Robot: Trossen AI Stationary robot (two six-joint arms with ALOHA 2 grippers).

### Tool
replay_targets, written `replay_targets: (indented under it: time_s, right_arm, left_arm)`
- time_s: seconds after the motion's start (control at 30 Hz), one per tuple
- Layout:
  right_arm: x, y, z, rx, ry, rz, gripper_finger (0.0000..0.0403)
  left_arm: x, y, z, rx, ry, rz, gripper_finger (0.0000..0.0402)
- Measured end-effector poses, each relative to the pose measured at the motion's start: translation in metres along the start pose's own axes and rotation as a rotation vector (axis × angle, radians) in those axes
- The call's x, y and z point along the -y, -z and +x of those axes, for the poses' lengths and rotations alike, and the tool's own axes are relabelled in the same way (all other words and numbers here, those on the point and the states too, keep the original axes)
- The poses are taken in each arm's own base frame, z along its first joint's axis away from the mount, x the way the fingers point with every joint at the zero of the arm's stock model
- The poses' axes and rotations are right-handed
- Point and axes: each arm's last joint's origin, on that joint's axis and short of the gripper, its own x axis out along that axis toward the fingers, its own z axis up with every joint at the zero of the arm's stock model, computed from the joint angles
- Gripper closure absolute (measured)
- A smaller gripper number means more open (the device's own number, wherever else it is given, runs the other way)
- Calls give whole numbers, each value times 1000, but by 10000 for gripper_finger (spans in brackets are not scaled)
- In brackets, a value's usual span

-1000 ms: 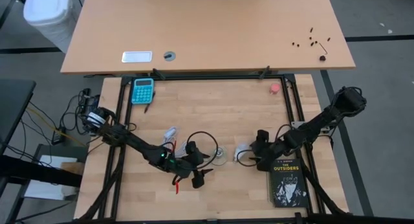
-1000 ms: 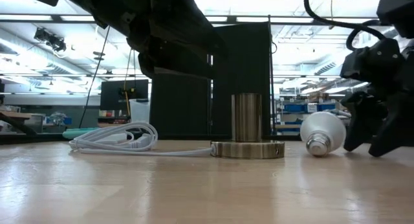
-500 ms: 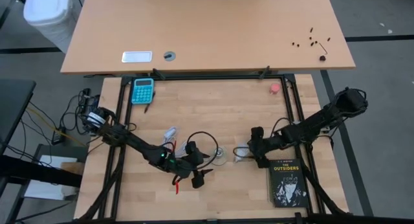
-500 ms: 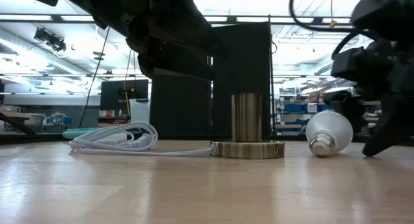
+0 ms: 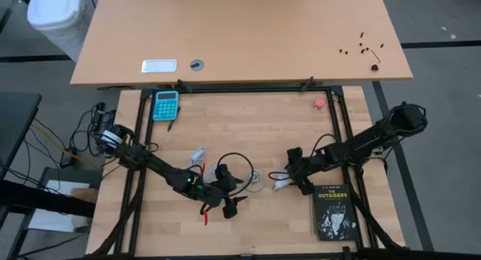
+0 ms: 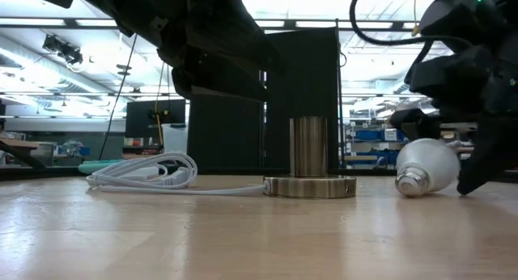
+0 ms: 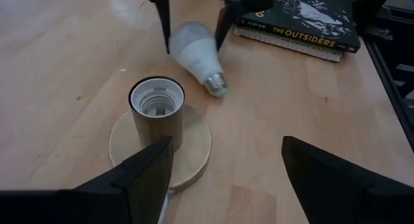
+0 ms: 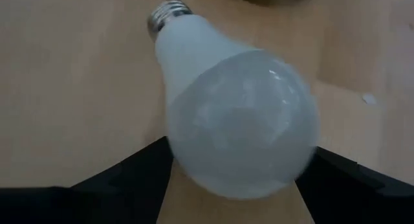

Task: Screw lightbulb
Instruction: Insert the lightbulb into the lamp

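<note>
The lightbulb, white with a grey screw base, lies on its side on the table just right of the socket. The socket is an upright metal cylinder on a round base plate. My right gripper reaches down over the bulb, with a finger on either side of its globe. My left gripper hangs open just left of the socket, near the front, and holds nothing. In the low view the bulb rests on the wood beside the socket. My right gripper has the bulb's wide globe between its two fingers, one against each side. They slant down from the table's right side. The bulb still lies on the table, its screw base pointing away from the gripper, toward the socket side.
A black book lies right of the bulb, close to my right gripper, on its near side. The socket's white coiled cord lies to the left. A blue calculator and a small pink round thing sit along the far edge.
My right gripper has moved toward the table's left, closer to the socket, and has rolled about its own axis. The bulb has come between its fingers, lying on the table, and has slid a little toward the near edge.
</note>
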Motion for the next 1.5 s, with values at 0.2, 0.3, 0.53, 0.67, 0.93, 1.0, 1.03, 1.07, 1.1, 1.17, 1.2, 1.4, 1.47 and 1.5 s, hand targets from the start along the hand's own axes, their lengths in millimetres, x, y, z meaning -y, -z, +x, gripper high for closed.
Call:
replay_targets:
  time_s: [0.2, 0.3, 0.53, 0.67, 0.93, 1.0, 1.03, 1.07, 1.1, 1.17, 1.2, 1.4, 1.47, 1.5]
  right_arm:
    - [-10, -6, -1, 58, -30, -16, 80]
    - [-14, -8, -2, 76, -17, -3, 67]
    - [-22, -13, -3, 138, 22, 29, 35]
    - [-26, -17, -5, 184, 11, 15, 20]
    - [-23, -18, 14, 177, 22, -32, 18]
    - [-23, -17, 17, 170, 19, -27, 23]
    - [-23, -16, 18, 164, 18, -21, 26]
    - [-23, -16, 19, 161, 15, -17, 29]
    - [-24, -16, 20, 166, 13, -15, 32]
    - [-25, -17, 23, 177, 10, -20, 40]
    - [-26, -17, 25, 183, 7, -21, 45]
    - [-28, -19, 39, 229, -11, -40, 71]
    - [-28, -18, 40, 230, -14, -39, 78]
    - [-28, -18, 41, 231, -17, -38, 82]
  left_arm:
    - [0, 0, 0, -5, 10, -9, 107]
    - [0, 0, 0, -4, 11, -24, 107]
    - [0, 0, 0, -4, 12, -29, 108]
    - [1, 0, 0, -9, 22, -29, 108]
    - [1, 0, 0, -14, 25, -28, 108]
    - [1, 0, 0, -15, 25, -28, 108]
    - [1, 1, 0, -16, 27, -27, 108]
    - [1, 1, 0, -20, 31, -27, 108]
    - [1, 1, 0, -25, 36, -25, 108]
    - [1, 2, 0, -35, 35, -21, 108]
    - [0, 2, 0, -39, 33, -18, 108]
    - [0, 2, 0, -40, 34, -18, 108]
    - [0, 3, 0, -41, 36, -20, 108]
    - [1, 2, 0, -42, 39, -21, 108]
